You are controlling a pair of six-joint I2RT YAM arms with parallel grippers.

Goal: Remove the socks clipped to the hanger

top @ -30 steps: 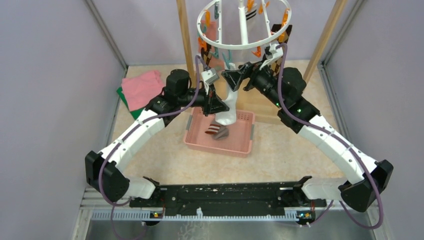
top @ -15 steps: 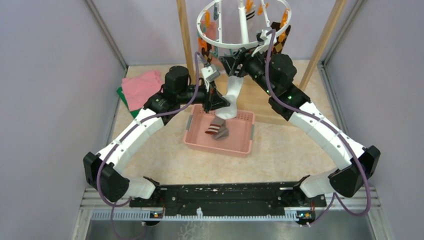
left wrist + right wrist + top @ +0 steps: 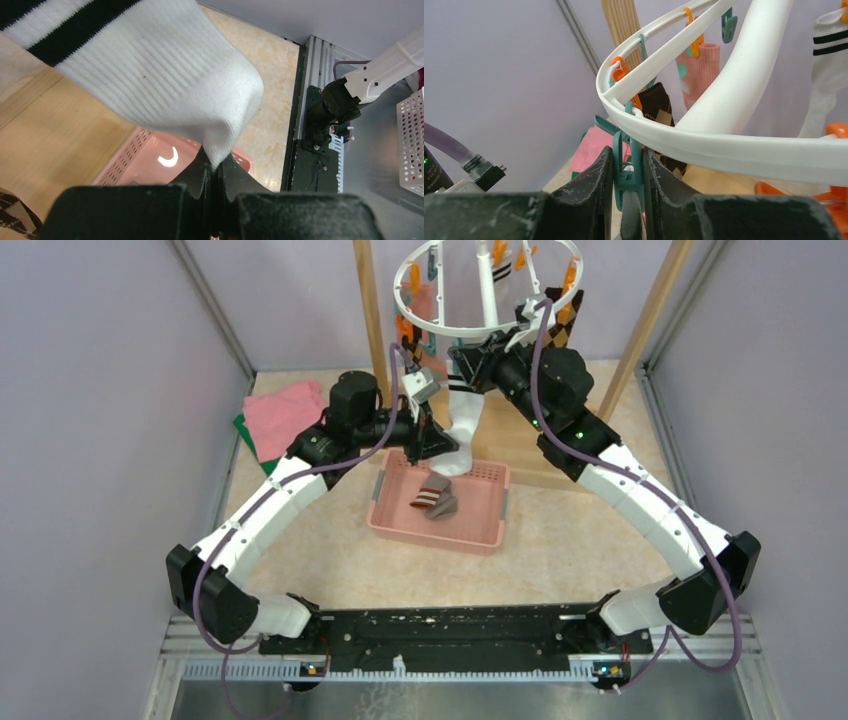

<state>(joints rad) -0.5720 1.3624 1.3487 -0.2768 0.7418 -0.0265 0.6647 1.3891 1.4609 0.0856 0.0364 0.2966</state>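
Left claw point(image 3: 214, 171) pinches toe of white sock point(image 3: 150, 70) – sock hangs above far edge of pink basket point(image 3: 480, 532), its top hidden behind right claw point(image 3: 629, 165). Right claw squeezes teal clip point(image 3: 624, 176) under hanger point(image 3: 724, 146) ring – clip's mouth cut off by frame.

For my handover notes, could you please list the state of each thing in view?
white sock, hanging from hanger, toe pinched.
left gripper, shut on white sock.
right gripper, shut on teal clip.
teal clip, on hanger, squeezed.
basket, holds one striped sock.
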